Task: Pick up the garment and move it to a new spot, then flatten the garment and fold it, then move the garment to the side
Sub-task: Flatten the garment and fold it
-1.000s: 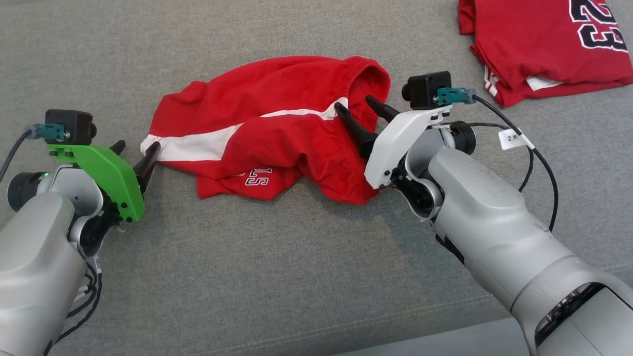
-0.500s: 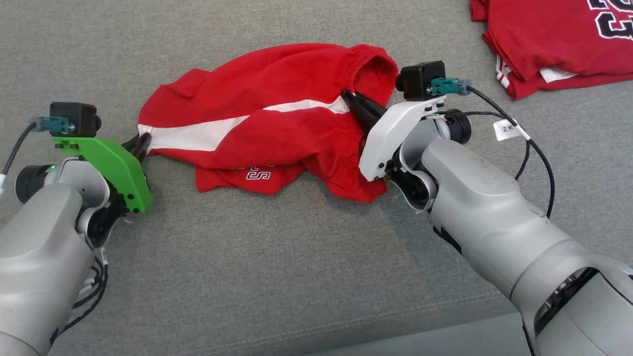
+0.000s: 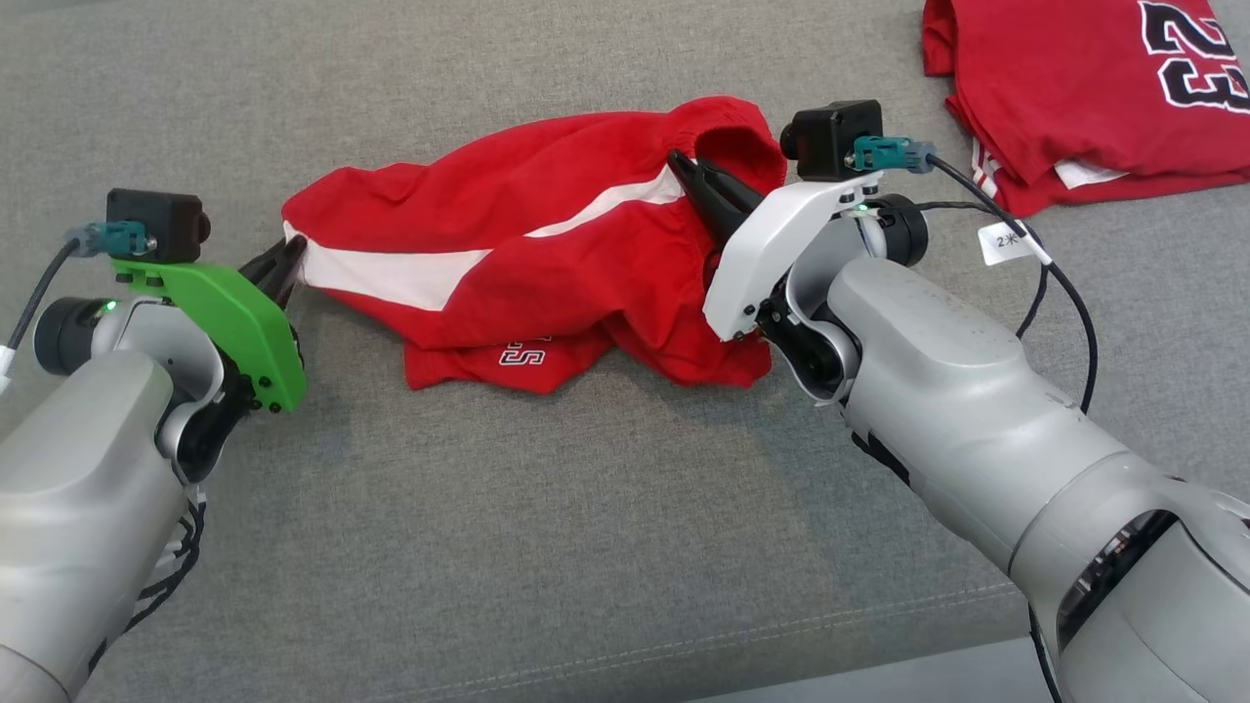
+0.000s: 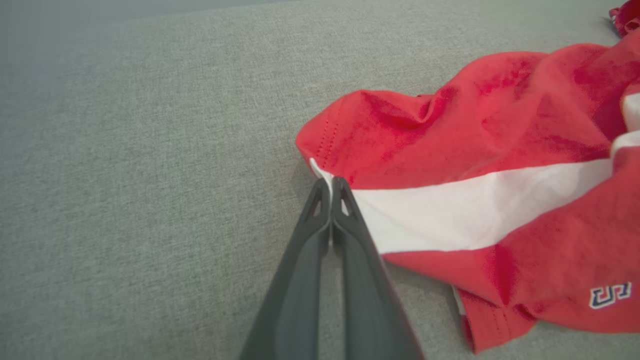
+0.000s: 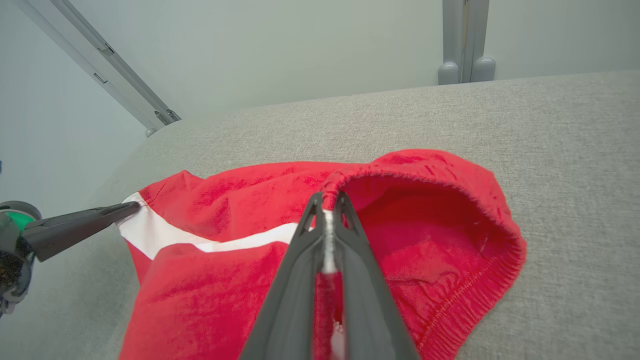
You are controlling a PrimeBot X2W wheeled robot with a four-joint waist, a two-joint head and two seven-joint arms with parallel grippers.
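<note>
Lying crumpled, red shorts (image 3: 547,293), long axis left-right, waistband (image 3: 747,137) toward right gripper (image 3: 682,162)

Silver-grey forearms (image 3: 957,391), green left wrist bracket (image 3: 229,322), white right wrist bracket (image 3: 771,244), black box cameras (image 3: 830,142), teal plugs (image 3: 884,153), tagged black cable (image 3: 1069,303), dark tapered fingers (image 4: 300,280)

One pair of red shorts (image 3: 547,264), one folded red jersey (image 3: 1074,88) — and two grippers, left gripper (image 3: 293,258), right gripper (image 3: 684,164).
</note>
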